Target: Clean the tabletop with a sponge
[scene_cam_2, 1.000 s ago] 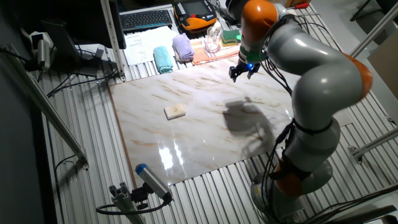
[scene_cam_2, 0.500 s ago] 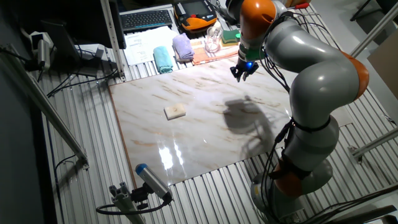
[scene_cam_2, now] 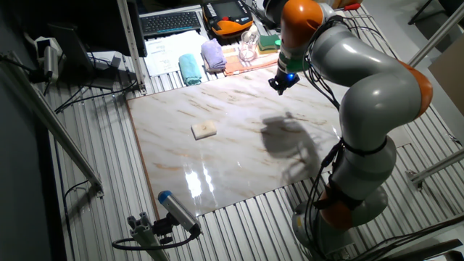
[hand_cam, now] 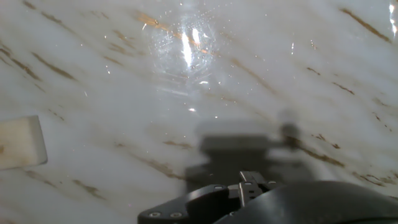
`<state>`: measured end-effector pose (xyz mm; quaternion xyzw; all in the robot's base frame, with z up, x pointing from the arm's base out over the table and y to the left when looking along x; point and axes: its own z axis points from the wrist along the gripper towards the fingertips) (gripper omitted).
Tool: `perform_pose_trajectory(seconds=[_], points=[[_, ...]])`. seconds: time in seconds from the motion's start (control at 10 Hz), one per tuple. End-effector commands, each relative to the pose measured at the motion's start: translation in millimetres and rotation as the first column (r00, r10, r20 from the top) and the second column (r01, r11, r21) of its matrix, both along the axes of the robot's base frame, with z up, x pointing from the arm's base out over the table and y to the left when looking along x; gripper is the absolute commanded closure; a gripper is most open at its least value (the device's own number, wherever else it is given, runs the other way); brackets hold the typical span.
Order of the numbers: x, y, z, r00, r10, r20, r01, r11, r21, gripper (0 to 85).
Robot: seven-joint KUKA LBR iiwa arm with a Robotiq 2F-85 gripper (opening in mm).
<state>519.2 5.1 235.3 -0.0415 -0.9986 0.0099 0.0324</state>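
Cream-beige, the sponge [scene_cam_2: 204,130] [hand_cam: 20,142] lies flat on the marble tabletop [scene_cam_2: 239,167] [hand_cam: 261,87], toward its left edge and well apart from me. My claw [scene_cam_2: 283,82] hangs above the far right corner, its fingers drawn together with nothing between them. Teal cloth [scene_cam_2: 191,69] and lilac cloth [scene_cam_2: 212,54] sit beyond the far edge.

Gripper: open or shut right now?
Shut: the gripper ends in one narrow dark tip above the tabletop, with no gap between its fingers.
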Motion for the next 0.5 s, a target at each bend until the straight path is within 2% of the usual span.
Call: perform_pose_trajectory(seconds=[0.0,0.2,0.4], points=[[0.8,1.4,-0.1,1.000,0.000,0.007,0.000,1.000,0.002,85.0],[2.8,7.4,-2.2,1.000,0.001,0.030,-0.001,1.000,0.002,85.0],[6.0,18.2,-6.5,0.999,-0.009,0.040,0.009,1.000,0.001,85.0]])
